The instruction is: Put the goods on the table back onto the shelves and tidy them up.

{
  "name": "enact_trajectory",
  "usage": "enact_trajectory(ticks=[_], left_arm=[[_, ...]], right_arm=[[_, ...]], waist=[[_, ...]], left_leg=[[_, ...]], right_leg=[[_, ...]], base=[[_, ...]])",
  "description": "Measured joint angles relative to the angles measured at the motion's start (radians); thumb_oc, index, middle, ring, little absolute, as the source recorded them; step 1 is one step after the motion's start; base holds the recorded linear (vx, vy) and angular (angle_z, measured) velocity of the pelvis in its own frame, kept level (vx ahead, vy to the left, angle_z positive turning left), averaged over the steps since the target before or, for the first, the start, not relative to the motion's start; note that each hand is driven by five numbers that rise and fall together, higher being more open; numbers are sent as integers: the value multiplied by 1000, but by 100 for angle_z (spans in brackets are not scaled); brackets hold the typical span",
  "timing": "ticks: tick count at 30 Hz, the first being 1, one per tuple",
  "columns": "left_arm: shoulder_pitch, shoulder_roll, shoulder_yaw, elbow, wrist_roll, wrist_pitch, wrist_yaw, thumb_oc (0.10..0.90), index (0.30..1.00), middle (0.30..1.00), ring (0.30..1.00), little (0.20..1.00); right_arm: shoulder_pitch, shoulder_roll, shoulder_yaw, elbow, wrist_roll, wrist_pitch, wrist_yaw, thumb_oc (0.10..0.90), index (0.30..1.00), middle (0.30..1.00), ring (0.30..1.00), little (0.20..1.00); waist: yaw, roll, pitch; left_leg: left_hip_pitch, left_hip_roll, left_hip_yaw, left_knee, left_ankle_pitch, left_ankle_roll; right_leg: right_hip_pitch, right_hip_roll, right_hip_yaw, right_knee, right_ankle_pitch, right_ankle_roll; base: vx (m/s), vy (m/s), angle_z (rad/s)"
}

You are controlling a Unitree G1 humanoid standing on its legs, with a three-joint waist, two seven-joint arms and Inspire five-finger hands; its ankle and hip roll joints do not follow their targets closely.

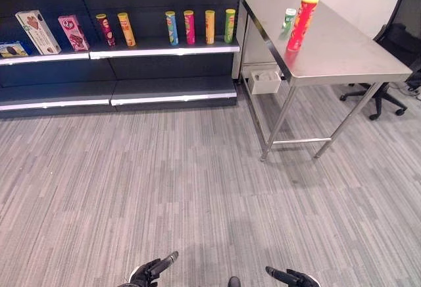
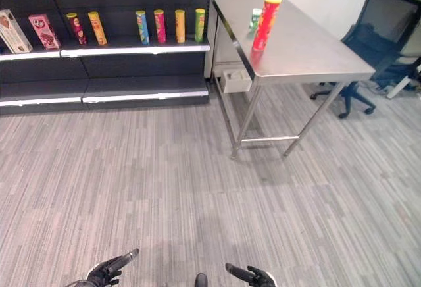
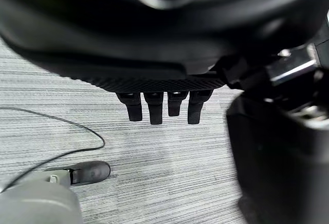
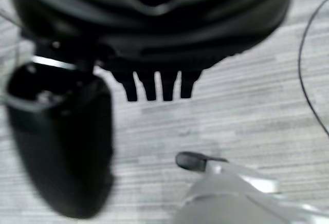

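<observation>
Standing well back from both the table (image 1: pixel 348 63) and the shelves (image 1: pixel 164 49), the robot appears to be at the start of a fetch: nothing is in hand yet. The left hand (image 1: pixel 146 273) and right hand (image 1: pixel 297 278) hang low over the floor with fingers straight and relaxed, each empty, as the wrist views also suggest. The goods to be moved sit on the table near its front left corner: a tall red can (image 1: pixel 300 24) with a yellow lid, upright, and just beside it, toward the far edge, a small green-and-white tub (image 1: pixel 289 18). The can is slim and smooth, so it would likely suit a wrap-round grasp but could tip if nudged. The next move calls for walking up to the table's near edge, then reaching for one item. On the shelves a row of cans (image 1: pixel 197 27) already stands upright, with boxes (image 1: pixel 38 31) further left.
</observation>
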Motion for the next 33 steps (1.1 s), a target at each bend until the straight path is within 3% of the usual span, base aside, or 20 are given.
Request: enact_trajectory(ticks=[6, 27, 31, 33], left_arm=[[7, 1, -2, 1, 6, 0, 4, 800, 900, 900, 900, 900], [1, -2, -2, 1, 1, 1, 3, 800, 900, 900, 900, 900], [-48, 26, 4, -2, -4, -1, 2, 800, 900, 900, 900, 900], [-66, 27, 14, 0, -43, -9, 3, 800, 900, 900, 900, 900]], right_arm=[[4, 2, 0, -1, 0, 0, -1, 800, 900, 900, 900, 900], [-2, 2, 8, -2, 0, 0, -8, 800, 900, 900, 900, 900], [-54, 4, 8, -4, 2, -4, -8, 800, 900, 900, 900, 900], [-63, -8, 6, -4, 14, -8, -9, 800, 900, 900, 900, 900]], waist=[[0, -16, 10], [0, -23, 46], [5, -84, 104], [24, -86, 127]], left_leg=[[7, 0, 8, -28, 11, -16], [-15, 7, -2, -13, 11, -28], [-219, -12, 16, 348, -29, -90], [-337, -5, 12, 583, -11, -119]], right_leg=[[-1, 1, 7, -7, -2, 6], [-13, 6, -6, -7, -12, 6], [-36, -30, -10, -7, -18, -22], [-25, -38, -5, -7, -22, -41]], base=[[-8, -16, -2], [14, -82, 2], [18, -139, 14], [112, -64, 2]])
